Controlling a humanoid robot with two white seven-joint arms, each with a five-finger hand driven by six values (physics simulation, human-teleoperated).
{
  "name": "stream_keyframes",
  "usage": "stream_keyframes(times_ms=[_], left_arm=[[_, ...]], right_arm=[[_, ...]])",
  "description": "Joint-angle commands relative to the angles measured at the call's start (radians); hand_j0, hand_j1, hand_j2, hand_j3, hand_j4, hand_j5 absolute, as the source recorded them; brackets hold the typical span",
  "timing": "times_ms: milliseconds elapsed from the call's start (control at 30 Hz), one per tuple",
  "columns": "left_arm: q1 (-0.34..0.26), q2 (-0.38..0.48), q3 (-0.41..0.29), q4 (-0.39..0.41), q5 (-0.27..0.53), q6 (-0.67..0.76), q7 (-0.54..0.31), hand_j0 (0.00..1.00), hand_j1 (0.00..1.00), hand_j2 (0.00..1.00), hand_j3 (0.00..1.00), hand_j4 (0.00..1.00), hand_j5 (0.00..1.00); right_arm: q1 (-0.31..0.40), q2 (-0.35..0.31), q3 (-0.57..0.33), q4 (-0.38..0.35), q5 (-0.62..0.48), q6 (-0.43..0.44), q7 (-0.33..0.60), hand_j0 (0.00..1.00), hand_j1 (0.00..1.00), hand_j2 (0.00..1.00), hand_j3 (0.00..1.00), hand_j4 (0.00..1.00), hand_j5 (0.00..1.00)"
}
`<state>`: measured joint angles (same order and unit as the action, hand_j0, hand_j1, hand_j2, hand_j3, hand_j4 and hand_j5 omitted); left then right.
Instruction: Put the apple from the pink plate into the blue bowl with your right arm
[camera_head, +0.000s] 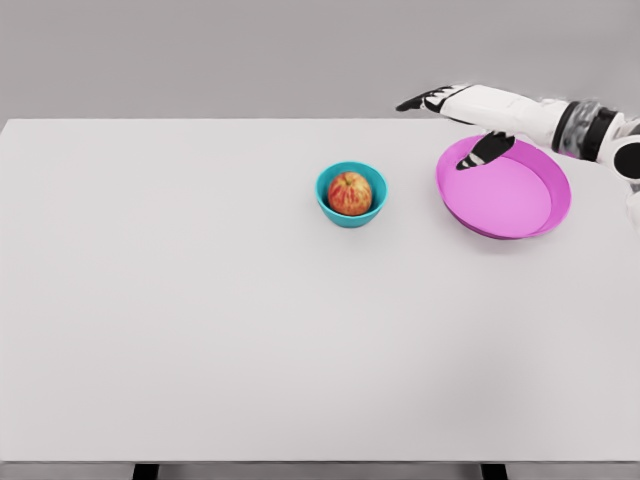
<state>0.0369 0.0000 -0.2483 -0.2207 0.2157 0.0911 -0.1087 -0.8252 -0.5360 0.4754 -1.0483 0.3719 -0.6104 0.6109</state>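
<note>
A red-and-yellow apple (350, 193) lies inside the blue bowl (324, 195) near the middle of the white table. To its right stands the pink plate (520, 200), with nothing on it. My right hand (450, 120) hovers over the plate's far left rim, fingers spread and holding nothing; its thumb (487, 151) hangs down over the plate. The right arm (560, 120) comes in from the right edge. The hand is well to the right of the bowl and apart from it. My left arm does not show.
The white table (200, 320) fills most of the view, with its far edge just behind the hand and its front edge at the bottom. A plain grey wall stands behind.
</note>
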Motion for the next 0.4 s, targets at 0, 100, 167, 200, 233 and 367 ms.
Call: stream_keyframes(times_ms=[0, 100, 167, 200, 233, 367], left_arm=[[0.000, 0.000, 0.000, 0.000, 0.001, -0.001, 0.000, 1.00, 1.00, 1.00, 1.00, 1.00, 1.00], [0.000, 0.000, 0.000, 0.000, 0.001, -0.001, 0.000, 1.00, 1.00, 1.00, 1.00, 1.00, 1.00], [0.000, 0.000, 0.000, 0.000, 0.001, -0.001, 0.000, 1.00, 1.00, 1.00, 1.00, 1.00, 1.00], [0.000, 0.000, 0.000, 0.000, 0.001, -0.001, 0.001, 1.00, 1.00, 1.00, 1.00, 1.00, 1.00], [0.000, 0.000, 0.000, 0.000, 0.001, 0.001, 0.000, 1.00, 1.00, 1.00, 1.00, 1.00, 1.00], [-0.002, 0.000, -0.003, 0.000, -0.001, -0.004, 0.001, 1.00, 1.00, 1.00, 1.00, 1.00, 1.00]], right_arm=[[0.005, -0.061, -0.113, -0.001, -0.007, 0.000, 0.000, 1.00, 1.00, 1.00, 1.00, 1.00, 1.00], [0.051, -0.061, -0.120, -0.001, -0.007, 0.000, 0.000, 1.00, 1.00, 1.00, 1.00, 1.00, 1.00], [0.066, -0.061, -0.120, -0.001, -0.007, 0.000, 0.000, 1.00, 1.00, 1.00, 1.00, 1.00, 1.00], [0.078, -0.064, -0.120, 0.002, -0.007, 0.000, 0.000, 1.00, 1.00, 1.00, 1.00, 1.00, 1.00], [0.089, -0.078, -0.121, 0.004, -0.007, 0.000, 0.000, 1.00, 1.00, 1.00, 1.00, 1.00, 1.00], [0.130, -0.093, -0.175, 0.001, -0.007, 0.000, 0.000, 1.00, 1.00, 1.00, 1.00, 1.00, 1.00]])
